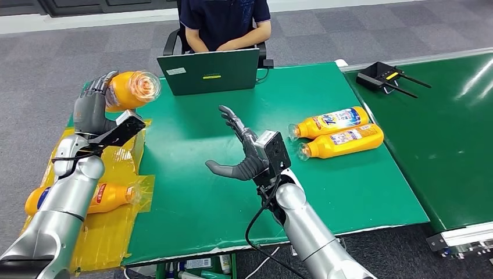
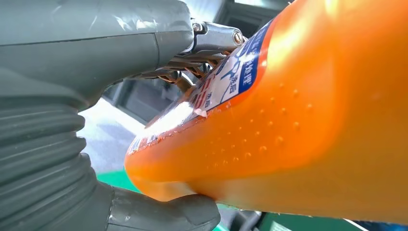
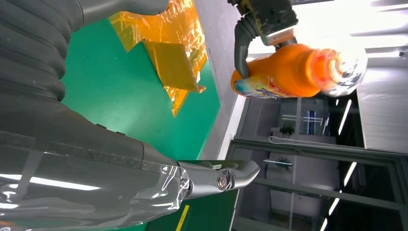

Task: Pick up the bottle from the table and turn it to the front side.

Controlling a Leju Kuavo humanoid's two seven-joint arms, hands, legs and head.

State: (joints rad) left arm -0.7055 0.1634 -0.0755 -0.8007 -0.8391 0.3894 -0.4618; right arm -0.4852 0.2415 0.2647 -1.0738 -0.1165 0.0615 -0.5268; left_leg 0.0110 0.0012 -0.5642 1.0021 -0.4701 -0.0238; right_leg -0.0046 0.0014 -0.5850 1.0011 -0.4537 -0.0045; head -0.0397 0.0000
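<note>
Head view: left hand (image 1: pixel 90 110) clasping orange bottle (image 1: pixel 131 89), raised clear of green table (image 1: pixel 192 192), clear cap end aimed toward right hand (image 1: pixel 247 151), likely for handover and turning. Right hand spread, holding nothing, waiting mid-table.

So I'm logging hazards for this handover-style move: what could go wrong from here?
The left hand holds the orange bottle high, over the table's left end; a slip would probably drop it onto the table or the yellow sheet. The right hand waits open, apart from it; a misjudged reach might knock it loose.
</note>
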